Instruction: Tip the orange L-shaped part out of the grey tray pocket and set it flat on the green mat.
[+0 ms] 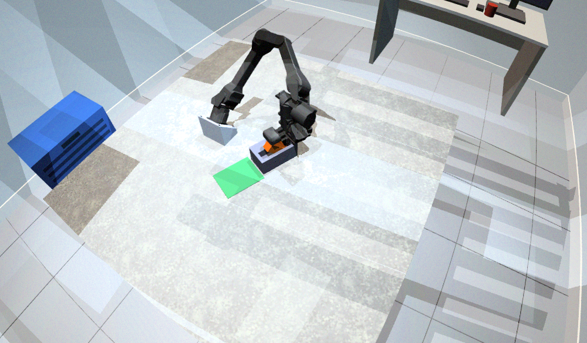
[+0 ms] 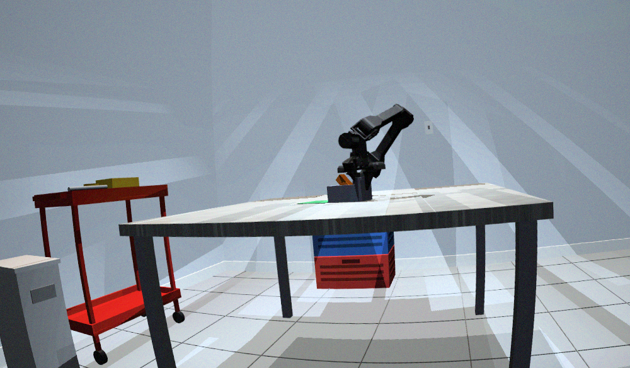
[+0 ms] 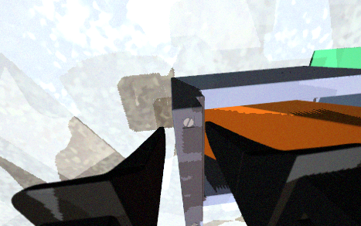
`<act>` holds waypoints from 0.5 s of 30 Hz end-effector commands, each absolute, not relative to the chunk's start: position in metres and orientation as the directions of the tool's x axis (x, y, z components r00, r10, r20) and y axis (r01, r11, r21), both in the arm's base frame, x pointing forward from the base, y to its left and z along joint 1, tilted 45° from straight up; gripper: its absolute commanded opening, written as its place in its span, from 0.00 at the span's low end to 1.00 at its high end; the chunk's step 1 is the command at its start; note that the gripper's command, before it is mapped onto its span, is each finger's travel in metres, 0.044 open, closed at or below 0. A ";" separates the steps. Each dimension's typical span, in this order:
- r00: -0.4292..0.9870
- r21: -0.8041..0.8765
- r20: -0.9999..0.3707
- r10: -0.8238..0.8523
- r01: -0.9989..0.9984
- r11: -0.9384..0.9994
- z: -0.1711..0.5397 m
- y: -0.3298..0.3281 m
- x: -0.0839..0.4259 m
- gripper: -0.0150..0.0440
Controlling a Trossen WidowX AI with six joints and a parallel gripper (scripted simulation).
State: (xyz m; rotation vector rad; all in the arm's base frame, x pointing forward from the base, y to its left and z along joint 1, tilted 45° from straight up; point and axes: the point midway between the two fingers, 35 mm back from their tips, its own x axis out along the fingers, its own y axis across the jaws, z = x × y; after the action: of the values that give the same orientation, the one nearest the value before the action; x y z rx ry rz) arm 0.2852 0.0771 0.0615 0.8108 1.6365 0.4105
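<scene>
pressing with one fingertip on the l-shaped end of the orange part (image 3: 289,129), low over the near end of the grey tray (image 3: 189,155) at centre of the wrist view. gripper (image 3: 185,133) half parted and clamping nothing, fingers straddling the tray's end wall, right finger (image 3: 250,162) against the orange face, left finger (image 3: 134,174) outside the tray. orange part not yet out of its pocket, far end tipped up above the tray rim in the exterior view, just left of the wrist. best done by holding the push straight down and steady, close to the end, so the raised end stays up; probably worth backing off slowly, since a quick release could drop the part flush again. next pinch likely needs the fingers turned to bracket the lifted end. orange part flat-faced, sharp-edged, matte, with a thin dark shadow band across it. tray boxy, dark grey walls, paler rim, a small slotted screw head at its corner. green mat (image 1: 237,176) thin, flat, square, lying just beside the tray at lower left of it in the top view. table top (image 1: 287,238) mottled, pale, stone-like.
</scene>
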 end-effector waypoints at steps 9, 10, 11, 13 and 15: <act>-0.054 0.661 -0.712 0.700 0.285 0.694 0.060 0.078 0.284 0.56; -0.054 0.661 -0.712 0.700 0.285 0.694 0.060 0.078 0.284 0.56; -0.054 0.661 -0.712 0.700 0.285 0.694 0.060 0.078 0.284 0.56; -0.055 0.661 -0.712 0.700 0.285 0.694 0.062 0.078 0.285 0.56; -0.055 0.660 -0.712 0.700 0.287 0.694 0.066 0.078 0.286 0.56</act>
State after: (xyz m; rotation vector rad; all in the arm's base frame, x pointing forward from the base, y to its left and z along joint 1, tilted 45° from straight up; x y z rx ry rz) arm 0.2841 0.0783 0.0609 0.8144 1.6417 0.4067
